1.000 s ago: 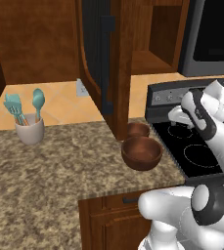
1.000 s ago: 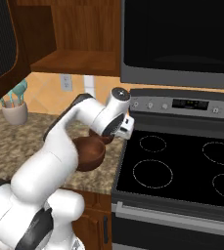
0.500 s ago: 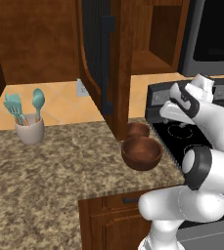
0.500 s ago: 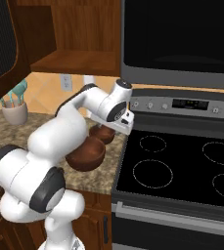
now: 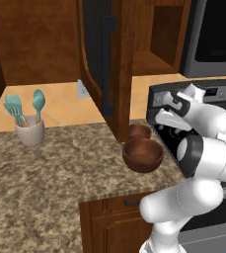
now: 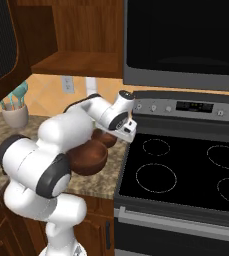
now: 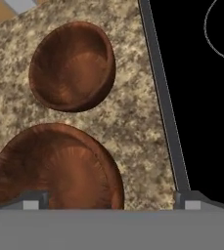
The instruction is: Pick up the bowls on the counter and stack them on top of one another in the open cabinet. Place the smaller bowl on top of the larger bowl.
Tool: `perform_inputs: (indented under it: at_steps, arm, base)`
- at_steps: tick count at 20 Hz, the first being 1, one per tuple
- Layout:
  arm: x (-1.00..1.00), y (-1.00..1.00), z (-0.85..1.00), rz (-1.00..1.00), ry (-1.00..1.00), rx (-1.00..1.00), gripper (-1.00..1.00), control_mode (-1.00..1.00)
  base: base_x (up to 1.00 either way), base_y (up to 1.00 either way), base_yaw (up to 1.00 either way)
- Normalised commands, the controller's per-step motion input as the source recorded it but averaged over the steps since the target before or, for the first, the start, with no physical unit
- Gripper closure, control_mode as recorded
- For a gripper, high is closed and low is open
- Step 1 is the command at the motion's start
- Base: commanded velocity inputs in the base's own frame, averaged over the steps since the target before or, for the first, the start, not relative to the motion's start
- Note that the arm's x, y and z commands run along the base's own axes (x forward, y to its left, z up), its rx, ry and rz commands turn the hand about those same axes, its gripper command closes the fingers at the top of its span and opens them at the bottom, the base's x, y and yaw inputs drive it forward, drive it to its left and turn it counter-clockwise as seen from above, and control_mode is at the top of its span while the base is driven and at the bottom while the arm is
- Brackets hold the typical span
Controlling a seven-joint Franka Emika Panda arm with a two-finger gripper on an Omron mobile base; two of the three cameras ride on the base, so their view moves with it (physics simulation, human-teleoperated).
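The bowls sit side by side on the counter (image 5: 60, 173), just beside the black stovetop (image 6: 186, 170), and we see neither one lifted. Largest first: the open cabinet (image 5: 149, 44) hangs above the counter, its tall door (image 5: 104, 64) swung outward with the dark bar handle (image 5: 108, 64) facing us; the wooden shelf (image 5: 151, 63) inside carries nothing that we can make out. The speckled granite runs from the left wall to the stove's edge.

The larger bowl (image 5: 143, 154) stands nearer the counter's front edge, upright and holding nothing. In the hand view it (image 7: 55, 166) is cut off at the bottom, so we see only part of its rim. The smaller bowl (image 5: 139, 131) stands just behind it, close to the foot of the cabinet door, also holding nothing; in the hand view it (image 7: 73, 66) shows whole. From the right base view the arm covers most of both: the larger bowl (image 6: 88, 159) shows only as a dark curve below the forearm, the smaller bowl (image 6: 105, 138) as a sliver.

The white utensil cup (image 5: 30, 131) stands well apart on the left of the counter, with teal utensils (image 5: 23, 107) upright in it; how many there are we cannot tell for sure.

The gripper (image 7: 108, 200) hovers over the bowls, fingers set wide apart and clamped on nothing, one tip (image 7: 34, 199) over the larger bowl and the other over the stove's rim.
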Motion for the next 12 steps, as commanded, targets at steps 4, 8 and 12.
perform_inputs:
  at_steps: [4,8,12]
  arm:
    - [0.39,0.10,-0.31,-0.05,-0.04,0.00,-1.00,-1.00]
    - [0.39,0.28,-0.16,-0.08,-0.01,0.00,-1.00,-1.00]
    - [0.36,0.27,-0.24,-0.08,-0.01,-0.01,-1.00,-1.00]
  base:
    - [0.00,0.00,0.00]
    - [0.00,0.00,0.00]
    - [0.00,0.00,0.00]
